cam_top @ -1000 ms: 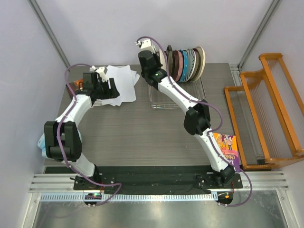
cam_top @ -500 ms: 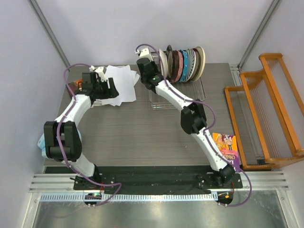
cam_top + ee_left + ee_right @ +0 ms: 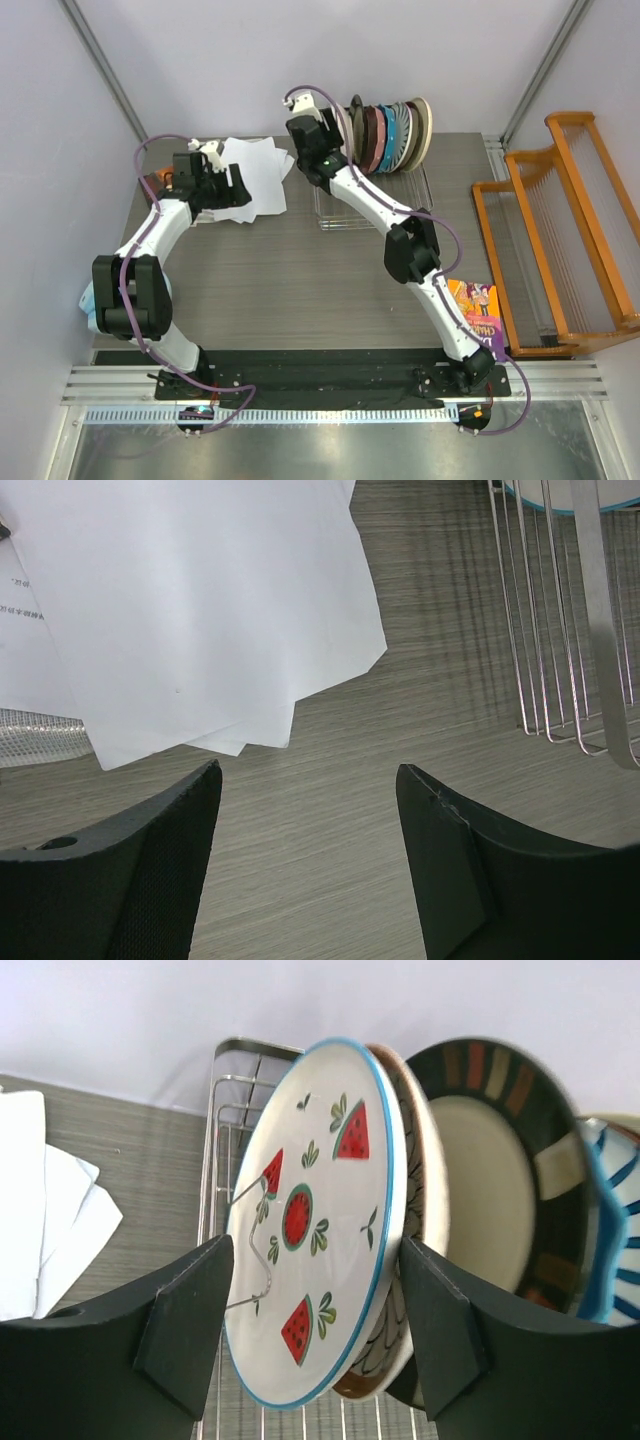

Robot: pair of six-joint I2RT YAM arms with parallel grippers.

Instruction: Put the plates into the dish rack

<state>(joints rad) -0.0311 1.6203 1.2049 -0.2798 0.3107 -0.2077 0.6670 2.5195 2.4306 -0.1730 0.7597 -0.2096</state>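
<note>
1. From above: the plates (image 3: 385, 135) stand on edge in a tight row at the far end of the dish rack (image 3: 345, 212), just right of the right gripper (image 3: 325, 122). The left gripper (image 3: 232, 186) hangs low over the table (image 3: 300, 290), well left of the rack, with paper sheets (image 3: 258, 170) just beyond it
2. Left wrist: the fingers (image 3: 150, 860) stand apart with only bare tabletop between them. The paper sheets lie ahead to the left and the rack's wires ahead to the right
3. Right wrist: the fingers (image 3: 190, 1320) stand apart, holding nothing. Straight ahead a white blue-rimmed watermelon plate (image 3: 315, 1230) stands upright in the rack, close against a brown-patterned plate (image 3: 425, 1190), with a dark-rimmed plate (image 3: 490, 1180) further right
</note>
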